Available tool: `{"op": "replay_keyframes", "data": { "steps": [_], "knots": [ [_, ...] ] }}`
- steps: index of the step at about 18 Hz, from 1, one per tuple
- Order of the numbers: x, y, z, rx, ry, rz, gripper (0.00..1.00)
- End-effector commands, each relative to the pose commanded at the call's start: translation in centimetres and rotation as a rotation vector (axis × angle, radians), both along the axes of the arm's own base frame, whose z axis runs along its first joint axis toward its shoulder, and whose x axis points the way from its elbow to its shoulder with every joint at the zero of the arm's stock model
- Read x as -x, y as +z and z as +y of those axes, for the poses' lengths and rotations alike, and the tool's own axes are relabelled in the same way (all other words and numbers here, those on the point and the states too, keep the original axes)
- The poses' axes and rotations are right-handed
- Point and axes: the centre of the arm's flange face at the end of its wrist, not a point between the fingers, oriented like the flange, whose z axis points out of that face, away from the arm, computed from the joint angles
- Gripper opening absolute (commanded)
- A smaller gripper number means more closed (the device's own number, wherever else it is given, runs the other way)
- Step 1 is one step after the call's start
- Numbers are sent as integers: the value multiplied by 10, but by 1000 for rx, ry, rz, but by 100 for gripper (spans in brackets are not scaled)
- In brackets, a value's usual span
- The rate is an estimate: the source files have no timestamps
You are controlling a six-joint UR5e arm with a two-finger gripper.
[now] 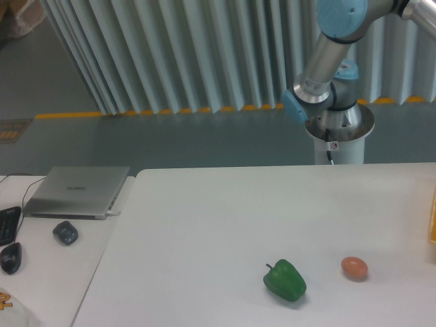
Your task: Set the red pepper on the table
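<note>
Tabletop (204,225): broad white surface, occupied at the right edge by a yellow-orange object and near the front right by a green pepper (285,280) and an orange-pink egg-shaped object (354,268), set apart; passage is left between them.

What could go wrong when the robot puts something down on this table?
The green pepper and the small orange egg-shaped thing lie close together on the white table; both look rounded, so a bump might roll them. The red pepper and the gripper are out of view, so I cannot tell where the drop will come from. Only the arm shows, behind the far edge.
</note>
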Motion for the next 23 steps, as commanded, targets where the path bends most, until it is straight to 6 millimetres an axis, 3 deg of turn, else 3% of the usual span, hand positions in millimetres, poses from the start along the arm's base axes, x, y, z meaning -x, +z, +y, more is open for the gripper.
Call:
{"op": "replay_keyframes", "data": {
  "steps": [7, 18, 23],
  "knots": [
    [-8, 13, 11, 15, -22, 18, 41],
    [-22, 46, 8, -57, -15, -68, 40],
    [-38, 63, 6, -80, -21, -126, 40]
  ]
}}
